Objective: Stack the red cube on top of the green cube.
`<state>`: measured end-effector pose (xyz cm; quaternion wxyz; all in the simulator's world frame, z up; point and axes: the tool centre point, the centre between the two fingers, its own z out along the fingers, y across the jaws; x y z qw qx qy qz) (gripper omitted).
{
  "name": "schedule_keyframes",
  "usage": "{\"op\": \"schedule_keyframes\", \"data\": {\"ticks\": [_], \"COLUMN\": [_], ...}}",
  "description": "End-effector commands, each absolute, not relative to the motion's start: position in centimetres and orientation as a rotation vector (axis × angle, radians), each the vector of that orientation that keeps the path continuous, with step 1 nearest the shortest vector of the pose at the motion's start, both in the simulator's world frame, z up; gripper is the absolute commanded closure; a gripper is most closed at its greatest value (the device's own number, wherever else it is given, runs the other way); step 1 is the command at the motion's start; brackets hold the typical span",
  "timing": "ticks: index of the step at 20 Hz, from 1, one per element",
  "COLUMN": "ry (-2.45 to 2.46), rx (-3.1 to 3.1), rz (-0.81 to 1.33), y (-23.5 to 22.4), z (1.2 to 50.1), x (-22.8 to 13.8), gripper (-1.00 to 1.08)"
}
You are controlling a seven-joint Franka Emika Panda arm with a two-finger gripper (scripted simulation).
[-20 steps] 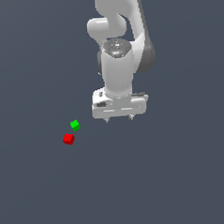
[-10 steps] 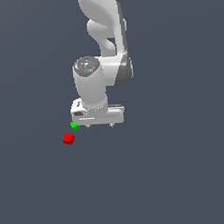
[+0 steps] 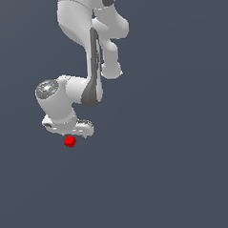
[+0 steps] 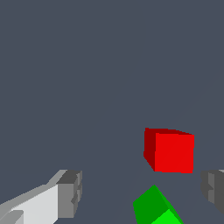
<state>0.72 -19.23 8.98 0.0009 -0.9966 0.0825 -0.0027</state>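
The red cube (image 3: 70,141) lies on the grey floor just below my white gripper (image 3: 70,132) in the exterior view. The green cube is hidden behind the gripper hand in that view. In the wrist view the red cube (image 4: 170,151) and the green cube (image 4: 155,210) lie close together but apart, both between my two grey fingertips (image 4: 70,192). The gripper (image 4: 141,189) is open and empty, hovering above the cubes.
The floor (image 3: 177,179) is plain dark grey with no other objects. The white arm (image 3: 90,50) rises above the gripper toward the top of the exterior view.
The gripper has swung toward the exterior view's left and lower, from beside the cubes to over them. It now covers the green cube. The cubes have not moved.
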Motion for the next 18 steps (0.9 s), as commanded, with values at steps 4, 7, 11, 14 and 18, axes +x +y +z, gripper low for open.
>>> {"op": "schedule_keyframes", "data": {"ticks": [4,7,11,14,18], "ry": [0.314,0.326,0.328,0.328,0.328], "rx": [-3.126,-3.125,-3.125,-3.125,-3.125], "rz": [-0.002,0.0,0.001,0.001,0.001], "y": [-22.9,-23.7,-23.7,-23.7,-23.7], "z": [7.3,7.0,7.0,6.4,4.8], "x": [0.3,0.3,0.2,0.2,0.2], "gripper": [-0.92,-0.92,-0.92,-0.92,-0.92]}}
